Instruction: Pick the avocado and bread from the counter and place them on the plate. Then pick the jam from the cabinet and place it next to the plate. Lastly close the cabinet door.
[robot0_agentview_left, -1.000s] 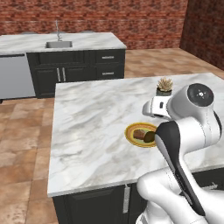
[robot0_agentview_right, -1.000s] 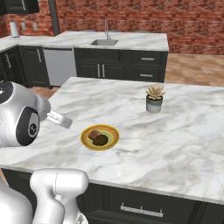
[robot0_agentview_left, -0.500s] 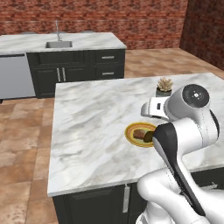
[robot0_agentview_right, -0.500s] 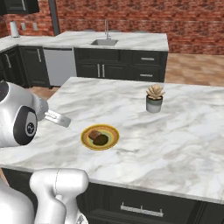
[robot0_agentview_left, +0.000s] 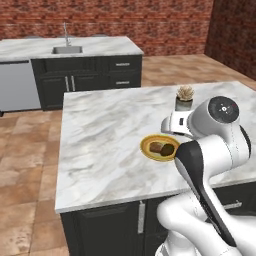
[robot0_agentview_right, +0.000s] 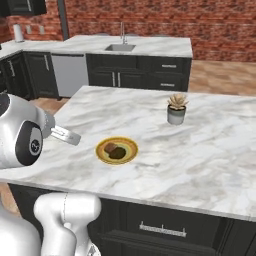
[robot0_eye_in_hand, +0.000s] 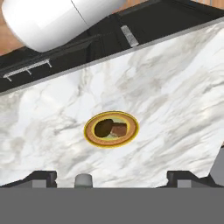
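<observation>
Hand view looks down on the counter (robot0_eye_in_hand: 175, 78), where the plate (robot0_eye_in_hand: 90, 135) lies on the marble with the avocado (robot0_eye_in_hand: 103, 127) and the bread (robot0_eye_in_hand: 119, 128) resting inside it, touching each other on the pale centre. The gripper (robot0_eye_in_hand: 111, 177) hangs above the slab, its two dark fingertips (robot0_eye_in_hand: 43, 178) standing wide apart with nothing between them, well clear of the plate. In the left base view the plate (robot0_agentview_left: 148, 152) sits toward the near edge of the counter (robot0_agentview_left: 105, 145), right of its middle, partly hidden behind the white arm; the bread (robot0_agentview_left: 157, 147) shows as the lighter chunk and the avocado (robot0_agentview_left: 169, 149) as the darker lump beside it. A small grey pot with a spiky plant (robot0_agentview_left: 184, 97) stands nearer the far right corner, apart from the plate. The right base view shows the same plate (robot0_agentview_right: 130, 156) near the front edge of the counter (robot0_agentview_right: 200, 150), with the bread (robot0_agentview_right: 109, 148) and the avocado (robot0_agentview_right: 118, 153) in it, and the potted plant (robot0_agentview_right: 176, 108) farther back. Behind the island, a second counter with a sink (robot0_agentview_right: 120, 47) runs along the brick wall (robot0_agentview_right: 165, 20), with a dishwasher (robot0_agentview_right: 70, 75) set in its dark fronts.
</observation>
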